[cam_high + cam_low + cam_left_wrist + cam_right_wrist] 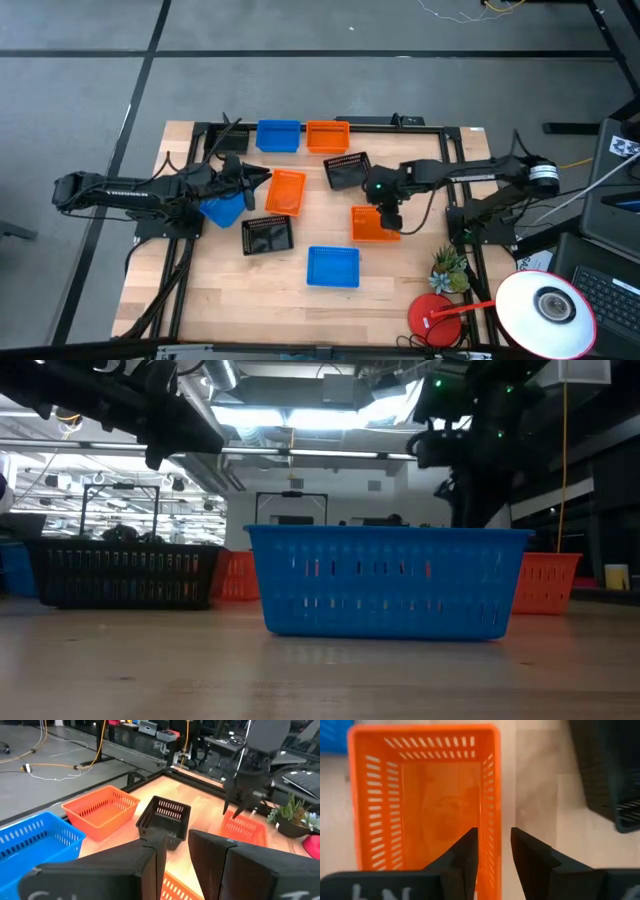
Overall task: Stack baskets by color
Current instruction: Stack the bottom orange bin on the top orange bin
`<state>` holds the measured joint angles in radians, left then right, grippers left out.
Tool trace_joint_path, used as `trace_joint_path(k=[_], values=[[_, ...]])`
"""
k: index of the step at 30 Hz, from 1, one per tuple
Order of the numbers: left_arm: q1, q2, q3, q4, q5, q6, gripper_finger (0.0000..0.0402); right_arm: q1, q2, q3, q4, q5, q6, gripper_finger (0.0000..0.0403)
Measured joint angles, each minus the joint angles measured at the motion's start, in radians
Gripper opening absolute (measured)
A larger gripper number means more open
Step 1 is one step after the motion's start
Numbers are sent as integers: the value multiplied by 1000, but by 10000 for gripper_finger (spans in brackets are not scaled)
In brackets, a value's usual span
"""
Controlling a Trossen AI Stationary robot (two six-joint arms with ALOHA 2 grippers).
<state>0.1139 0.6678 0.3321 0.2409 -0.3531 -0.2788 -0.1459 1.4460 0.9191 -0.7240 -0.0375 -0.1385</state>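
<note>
Several baskets lie on the wooden table. A blue one (pixel 278 135) and an orange one (pixel 328 135) sit at the far edge, with a black one (pixel 347 170) beside them. Mid-table are an orange (pixel 286 190), a black (pixel 267 234) and an orange basket (pixel 372 223). Another blue one (pixel 332 266) lies nearest the front. A blue basket (pixel 222 210) lies partly under my left arm. My right gripper (pixel 492 852) hangs open, pointing down over the orange basket (pixel 420 795), its fingers to either side of one long wall (pixel 490 795). My left gripper (pixel 177 850) is open, level, facing the black basket (pixel 165 817).
A red round lamp base (pixel 432 315), a white lamp head (pixel 545 310) and a small plant (pixel 450 268) stand at the near right corner. A black frame rail (pixel 400 125) runs along the table's far edge. Bare wood lies at the near left.
</note>
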Motion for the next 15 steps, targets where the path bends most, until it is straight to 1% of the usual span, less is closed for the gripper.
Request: trace_joint_path(k=[5, 12, 15], values=[[0, 0, 0, 0, 0, 1, 73, -1, 63, 0, 4, 2, 3, 116], [0, 0, 0, -1, 0, 1, 73, 0, 153, 0, 62, 12, 4, 115], [0, 0, -1, -1, 0, 1, 73, 11, 189, 0, 82, 11, -20, 99]])
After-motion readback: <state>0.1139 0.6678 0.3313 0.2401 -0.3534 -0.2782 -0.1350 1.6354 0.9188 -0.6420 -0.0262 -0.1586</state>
